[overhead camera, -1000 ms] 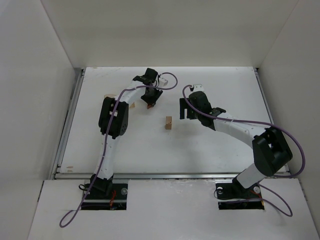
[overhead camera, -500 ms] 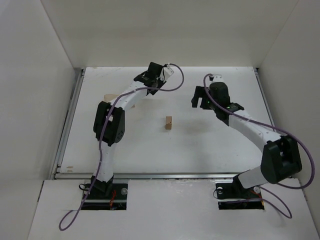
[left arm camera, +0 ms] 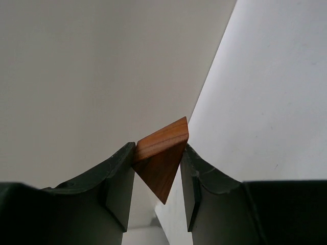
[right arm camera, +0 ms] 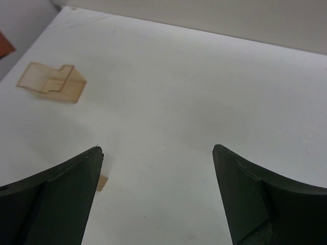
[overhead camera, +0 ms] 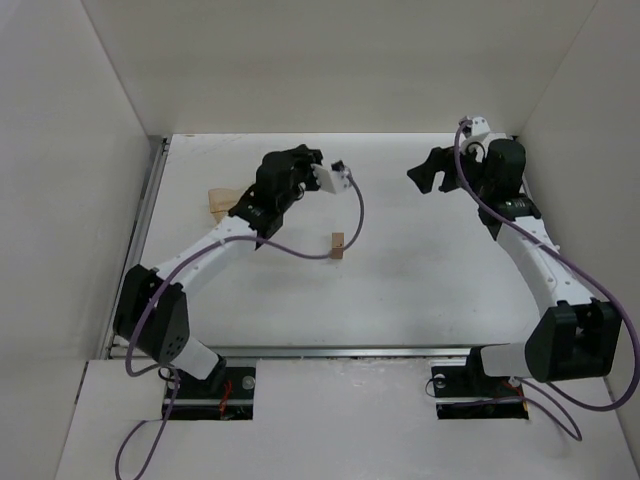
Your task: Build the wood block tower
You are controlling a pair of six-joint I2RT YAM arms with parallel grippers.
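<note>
Wood block tower: not stacked; its two parts are well apart.
Tan block [overhead camera: 337, 246]: stands on end on the white worktop [overhead camera: 420, 290], between the two arms, with nothing touching it.
Roof piece [left arm camera: 161, 158]: a reddish-brown triangle, held off the worktop. One corner points back into the gap between the fingers and the wide end sticks out past their tips. The top view is too small to show it.
Left fingers [left arm camera: 122, 173]: clenched on the roof piece, one pressed against each side. This arm's wrist hangs to the far left of the tan block.
Right fingers [overhead camera: 420, 175]: spread wide and grasping nothing, raised well to the far right of the tan block.
Stepped piece [overhead camera: 222, 200]: pale, see-through tan. It lies on the worktop further to the far left of the tan block, well apart from it.
Right wrist view: only a corner of the tan block shows, just beside one fingertip. The stepped piece lies beyond it.
</note>
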